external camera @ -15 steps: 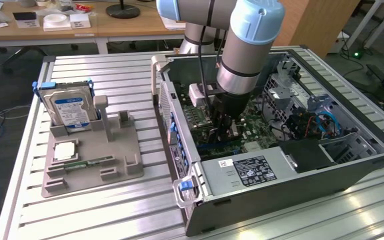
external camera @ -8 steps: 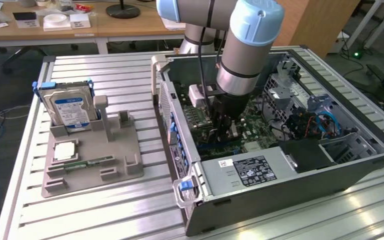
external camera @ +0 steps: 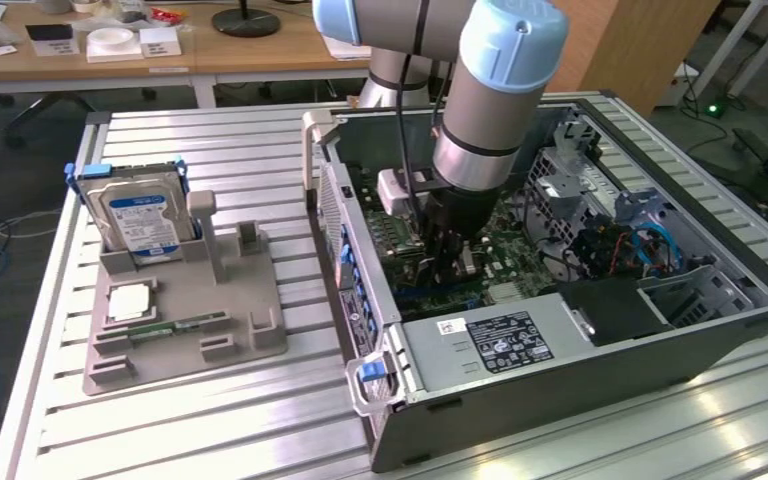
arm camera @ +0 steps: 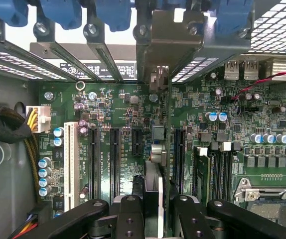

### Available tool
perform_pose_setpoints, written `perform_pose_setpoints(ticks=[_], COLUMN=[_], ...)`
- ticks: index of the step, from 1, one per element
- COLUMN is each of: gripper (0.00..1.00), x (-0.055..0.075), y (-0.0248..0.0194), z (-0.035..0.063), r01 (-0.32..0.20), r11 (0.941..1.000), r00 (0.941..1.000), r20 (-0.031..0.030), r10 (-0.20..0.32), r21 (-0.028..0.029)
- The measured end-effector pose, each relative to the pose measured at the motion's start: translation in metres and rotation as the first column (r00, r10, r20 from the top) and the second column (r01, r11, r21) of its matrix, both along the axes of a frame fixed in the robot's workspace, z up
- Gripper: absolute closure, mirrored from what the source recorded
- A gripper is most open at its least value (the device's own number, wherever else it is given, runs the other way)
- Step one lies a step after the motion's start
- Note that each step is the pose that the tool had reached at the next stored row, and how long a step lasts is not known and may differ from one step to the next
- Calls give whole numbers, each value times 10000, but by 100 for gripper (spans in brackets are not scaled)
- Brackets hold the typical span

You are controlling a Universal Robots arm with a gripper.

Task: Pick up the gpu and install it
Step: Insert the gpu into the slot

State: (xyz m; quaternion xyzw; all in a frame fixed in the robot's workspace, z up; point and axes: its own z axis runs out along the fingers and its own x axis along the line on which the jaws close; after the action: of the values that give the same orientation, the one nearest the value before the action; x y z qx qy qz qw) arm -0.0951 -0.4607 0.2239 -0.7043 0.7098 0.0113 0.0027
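Observation:
The gpu (arm camera: 154, 186) stands edge-on between my fingers (arm camera: 128, 214), with its metal end bracket (arm camera: 175, 35) up against the case's rear slot openings. My gripper (arm camera: 153, 216) is shut on the card, over the green motherboard (arm camera: 118, 104) beside the black expansion slots (arm camera: 115, 159). Whether the card's edge is seated in a slot I cannot tell. In the exterior view my gripper (external camera: 444, 255) reaches down into the open computer case (external camera: 558, 370), which lies on its side.
A grey holder (external camera: 184, 320) at the exterior view's left carries a hard drive (external camera: 137, 215) with a blue label and a memory stick (external camera: 177, 326). The power supply (external camera: 491, 345) fills the case's near end. Sleeved cables (arm camera: 3, 124) and the CPU socket (arm camera: 267, 199) flank the slots.

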Motion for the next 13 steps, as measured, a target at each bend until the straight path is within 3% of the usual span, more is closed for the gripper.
perform_pose_setpoints(ticks=[13], gripper=[72], x=[-9], y=[0], z=[-9], r01=[-1], r11=[10000], r00=[10000], r20=[0], r10=[1], r21=[-3])
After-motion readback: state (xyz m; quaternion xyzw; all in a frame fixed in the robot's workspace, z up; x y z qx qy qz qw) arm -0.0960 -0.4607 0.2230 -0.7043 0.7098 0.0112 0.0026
